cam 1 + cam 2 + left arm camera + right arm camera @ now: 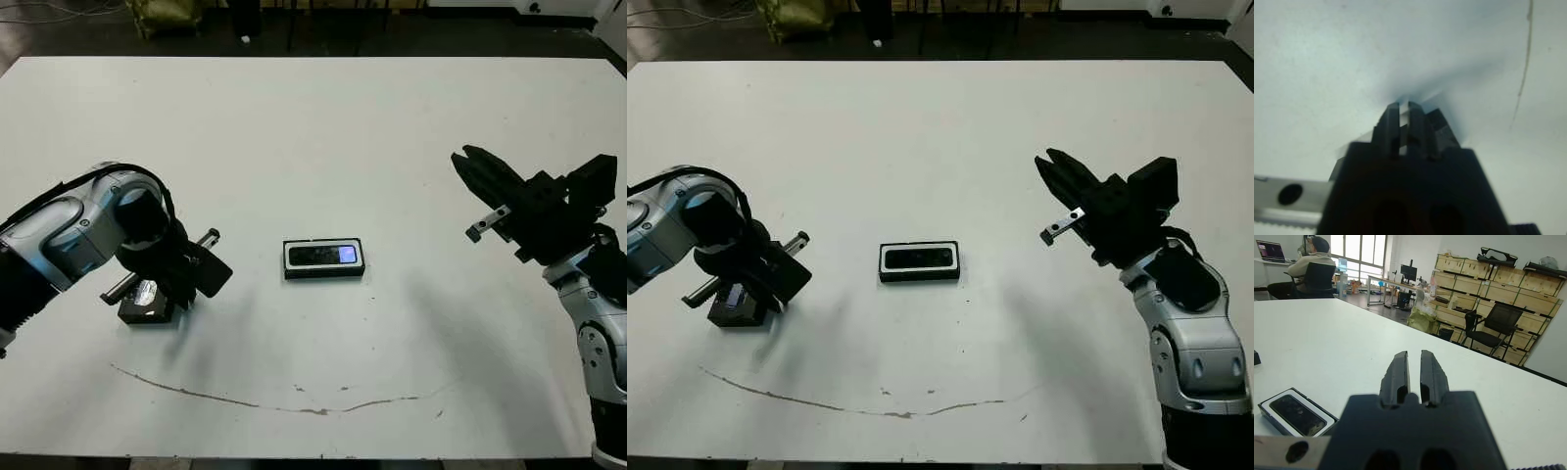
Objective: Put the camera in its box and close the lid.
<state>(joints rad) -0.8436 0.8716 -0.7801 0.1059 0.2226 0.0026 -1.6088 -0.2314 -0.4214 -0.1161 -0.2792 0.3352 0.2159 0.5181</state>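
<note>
Your camera [324, 257] already lies in the box [324, 271] at the frame's centre, so next lift the lid [147, 299] your left jaws [162, 299] are closed beside at mid-left, while your right jaws [468, 162] hang closed, empty

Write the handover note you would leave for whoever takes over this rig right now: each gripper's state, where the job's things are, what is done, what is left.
Left gripper: low at the lid on the table's left side; fingers close together, and I cannot tell whether they grip it.
Right gripper: raised over the right side, fingers near shut, holding nothing.
The camera already lies in the box at the table's middle, glossy face up.
Done: camera boxed.
Left: bring the lid over to the box, set it on squarely and press it closed.
</note>
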